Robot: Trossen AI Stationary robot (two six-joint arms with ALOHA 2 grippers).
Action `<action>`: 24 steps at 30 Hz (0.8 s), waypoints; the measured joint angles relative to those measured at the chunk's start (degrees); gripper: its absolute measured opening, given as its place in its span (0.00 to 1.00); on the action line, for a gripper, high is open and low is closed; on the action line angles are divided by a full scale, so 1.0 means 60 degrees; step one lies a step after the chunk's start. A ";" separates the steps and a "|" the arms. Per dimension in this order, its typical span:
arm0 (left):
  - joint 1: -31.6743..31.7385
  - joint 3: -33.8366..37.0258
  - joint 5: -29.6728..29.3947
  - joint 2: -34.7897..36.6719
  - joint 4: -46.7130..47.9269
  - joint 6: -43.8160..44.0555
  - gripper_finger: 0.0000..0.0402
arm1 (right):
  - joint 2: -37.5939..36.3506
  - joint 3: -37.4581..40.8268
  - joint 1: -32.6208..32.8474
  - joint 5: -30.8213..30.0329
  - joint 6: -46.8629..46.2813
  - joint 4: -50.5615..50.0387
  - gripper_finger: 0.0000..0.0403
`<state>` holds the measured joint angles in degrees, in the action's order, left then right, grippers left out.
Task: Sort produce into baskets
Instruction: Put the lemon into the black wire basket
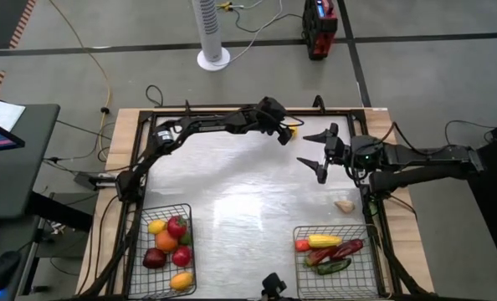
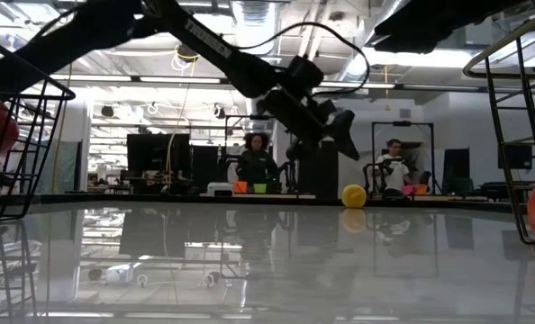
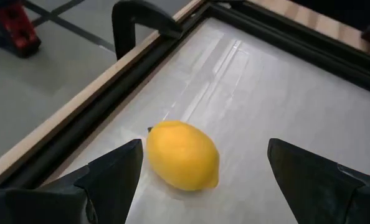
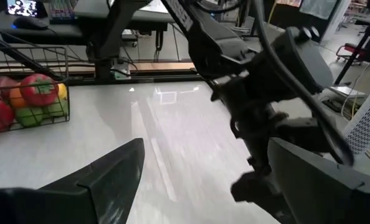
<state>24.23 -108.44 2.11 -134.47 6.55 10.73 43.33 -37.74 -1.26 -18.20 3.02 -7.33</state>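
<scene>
no readable text, labels or signs except "TROSSEN" on the left arm

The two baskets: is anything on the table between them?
No, only bare table between left basket and right basket, in the high view.

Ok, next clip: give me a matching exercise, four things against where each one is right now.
Things:
1. lemon
2. garlic bulb
3. left basket
4. right basket

Places or states:
A. holds long pieces: a yellow corn cob, red and green peppers
B. loose on the table by the right edge, above the right basket in the high view
C. at the far edge of the table, beyond the open fingers of the left end effector
D. holds round fruit: red, orange, yellow, dark red

Pairs: 1-C, 2-B, 3-D, 4-A
</scene>
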 joint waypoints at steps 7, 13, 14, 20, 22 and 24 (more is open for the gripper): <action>0.0001 -0.0187 -0.0404 -0.0285 -0.0119 0.0190 0.83 | 0.0015 0.0000 0.0108 0.0007 -0.0114 -0.0016 0.91; -0.0079 -0.0173 -0.0109 -0.0111 0.0138 -0.0521 0.83 | 0.0014 0.0000 0.0106 0.0007 -0.0370 -0.0362 0.91; -0.0168 -0.0172 -0.0125 0.0026 0.0170 -0.0722 0.83 | 0.0017 0.0000 0.0106 0.0004 -0.0462 -0.0434 0.91; -0.1117 0.0737 -0.1730 0.1092 -0.0362 -0.2199 0.76 | -0.0039 0.0000 0.0106 -0.0623 -0.0777 -0.0982 0.91; -0.1347 0.1517 -0.2194 0.1438 -0.0781 -0.2396 0.71 | -0.0046 0.0000 0.0106 -0.0687 -0.0861 -0.1158 0.91; -0.1415 0.2444 -0.2438 0.1974 -0.1201 -0.2366 0.68 | -0.0049 0.0000 0.0137 -0.0691 -0.0950 -0.1301 0.91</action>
<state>15.74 -93.77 -12.52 -122.62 -0.66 -3.46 43.04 -37.74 -0.44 -22.34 -2.68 -15.14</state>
